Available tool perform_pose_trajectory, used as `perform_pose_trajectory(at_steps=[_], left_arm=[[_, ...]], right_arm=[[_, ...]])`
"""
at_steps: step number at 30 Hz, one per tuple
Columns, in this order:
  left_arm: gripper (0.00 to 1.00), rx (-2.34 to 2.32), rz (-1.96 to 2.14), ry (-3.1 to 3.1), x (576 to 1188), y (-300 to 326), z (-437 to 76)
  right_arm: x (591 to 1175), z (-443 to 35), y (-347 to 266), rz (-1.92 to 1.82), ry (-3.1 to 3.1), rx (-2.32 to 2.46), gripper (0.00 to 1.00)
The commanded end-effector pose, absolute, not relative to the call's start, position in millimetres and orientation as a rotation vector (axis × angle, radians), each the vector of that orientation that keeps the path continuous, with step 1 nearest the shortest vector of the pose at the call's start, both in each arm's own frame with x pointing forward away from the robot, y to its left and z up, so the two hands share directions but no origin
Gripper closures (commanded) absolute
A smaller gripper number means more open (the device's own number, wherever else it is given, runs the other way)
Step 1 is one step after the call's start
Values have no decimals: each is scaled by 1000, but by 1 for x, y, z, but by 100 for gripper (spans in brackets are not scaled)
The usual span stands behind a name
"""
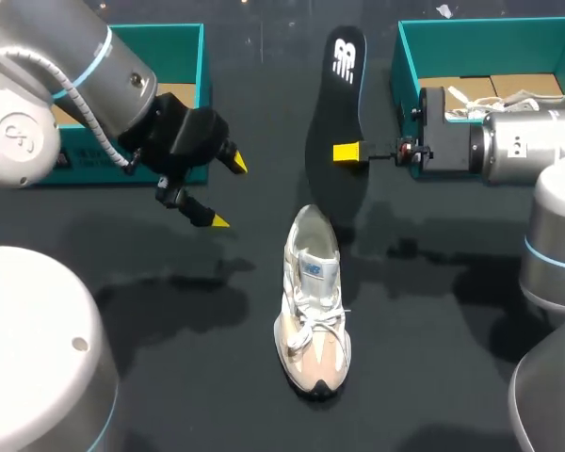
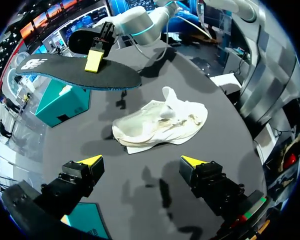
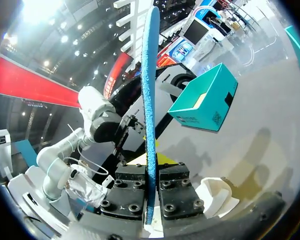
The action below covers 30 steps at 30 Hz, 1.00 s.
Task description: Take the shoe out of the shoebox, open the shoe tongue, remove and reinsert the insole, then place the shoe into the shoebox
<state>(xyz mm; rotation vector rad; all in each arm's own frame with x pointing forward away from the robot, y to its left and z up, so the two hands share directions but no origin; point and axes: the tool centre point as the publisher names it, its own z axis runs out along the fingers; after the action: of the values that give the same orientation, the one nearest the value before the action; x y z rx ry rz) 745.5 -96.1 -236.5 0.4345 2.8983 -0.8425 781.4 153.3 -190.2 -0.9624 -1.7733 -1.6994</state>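
A pale beige and white shoe (image 1: 315,301) stands on the black table with its toe toward the near edge; in the left wrist view the shoe (image 2: 160,122) lies ahead of my open left gripper (image 2: 142,161). The black insole (image 1: 337,104) hangs above the table behind the shoe, with my right gripper (image 1: 348,152) shut on its side edge. In the right wrist view the insole (image 3: 150,95) shows edge-on between the shut fingers (image 3: 135,187). My left gripper (image 1: 222,190) hovers left of the shoe, holding nothing. The insole (image 2: 77,75) floats beyond the shoe.
A teal shoebox (image 1: 203,66) stands at the back left behind my left arm. Another teal shoebox (image 1: 401,66) at the back right holds a white shoe (image 1: 508,94). The teal box (image 3: 205,102) also shows past the insole.
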Motion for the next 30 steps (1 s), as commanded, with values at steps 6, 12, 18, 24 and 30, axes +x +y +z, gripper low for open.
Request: perform_pose_trajectory(at_steps=[6,12,18,24,30], left_arm=[[0,294,-863,2935,743,-101,-258],[0,278,-836,2958,742,-109,-282],[0,244,-824,2972,742,-110,-295],[0,244,-824,2972,742,-110,-295],[0,244,-836,2999,747,-118,-310]], right_arm=[[782,-196,159,-1779,-1756,-938,100],[787,-209,169,-1881,-1746,-893,100],[790,-219,172,-1888,-1765,-896,100],[790,-219,172,-1888,-1765,-896,100],[790,-219,172,-1888,-1765,-896,100]])
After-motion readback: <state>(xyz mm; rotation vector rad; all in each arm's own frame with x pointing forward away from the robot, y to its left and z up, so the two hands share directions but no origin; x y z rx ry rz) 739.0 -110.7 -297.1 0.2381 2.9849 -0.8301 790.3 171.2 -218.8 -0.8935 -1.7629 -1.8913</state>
